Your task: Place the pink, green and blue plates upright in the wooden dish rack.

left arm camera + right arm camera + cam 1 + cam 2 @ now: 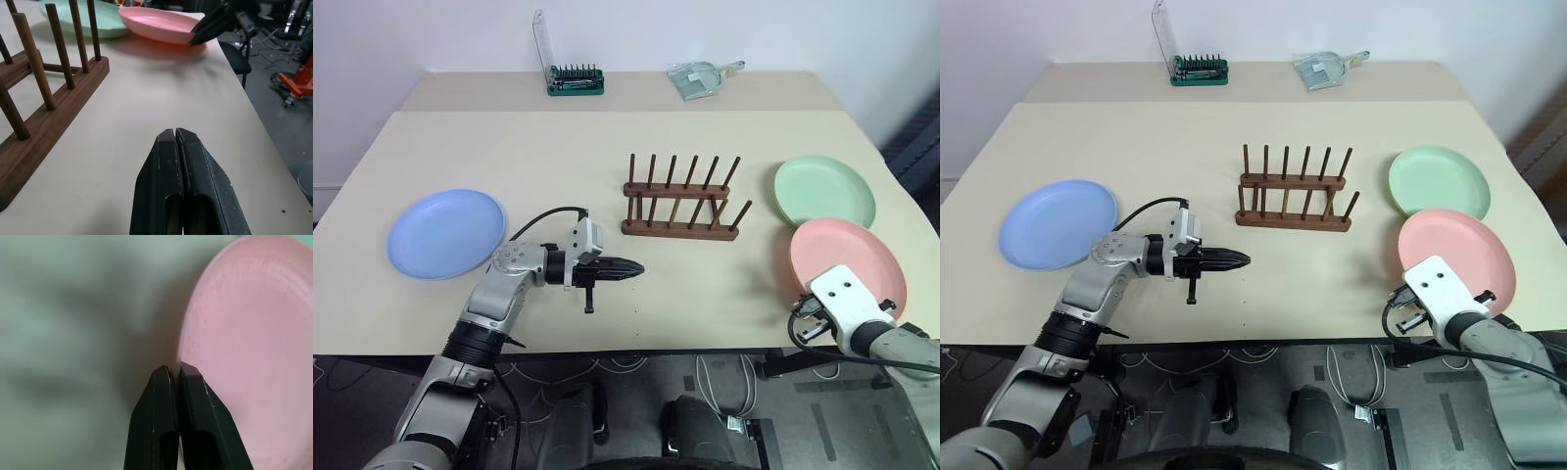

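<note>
The blue plate lies flat at the left of the counter, well apart from everything else and not yet dealt with. Next to it the left gripper hangs over bare counter in front of the rack, pointing towards the right, its two black fingers pressed together on nothing; it looks parked out of the way while the other arm works. The wooden dish rack stands in the middle with every slot between its pegs free, so no plate has gone in so far. Behind it, at the back edge, sit a green tray of screwdriver bits and a small clear dustpan, neither part of the job. To the right, the green plate lies flat, and the pink plate lies just in front of it, close to the near edge where the right arm can reach it first.

From the head views the right arm's white wrist covers its fingers. The right wrist view shows the right gripper with its fingers together at the pink plate's rim; the rim is pinched between them. The left wrist view shows the pink plate tilted, its edge at the right gripper raised off the counter.
</note>
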